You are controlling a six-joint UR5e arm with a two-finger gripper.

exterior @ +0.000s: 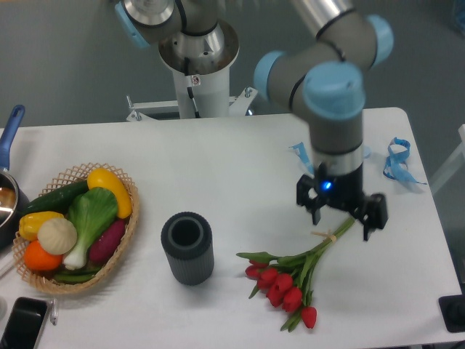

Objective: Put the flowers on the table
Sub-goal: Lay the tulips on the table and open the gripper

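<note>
The flowers (290, 280), a bunch of red tulips with green stems tied with tan string, lie flat on the white table (240, 160) at the front right, heads toward the front edge. My gripper (341, 221) hangs tilted over the stem ends. Its two black fingers (314, 209) stand apart, both well above the stems, and do not clamp them. The dark ribbed cylinder vase (187, 248) stands upright and empty to the left of the flowers.
A wicker basket (120, 236) of colourful vegetables sits at the front left. A pot with a blue handle (9, 138) is at the left edge, a phone (22, 323) at the front left corner, blue ribbons (396, 160) at the back right.
</note>
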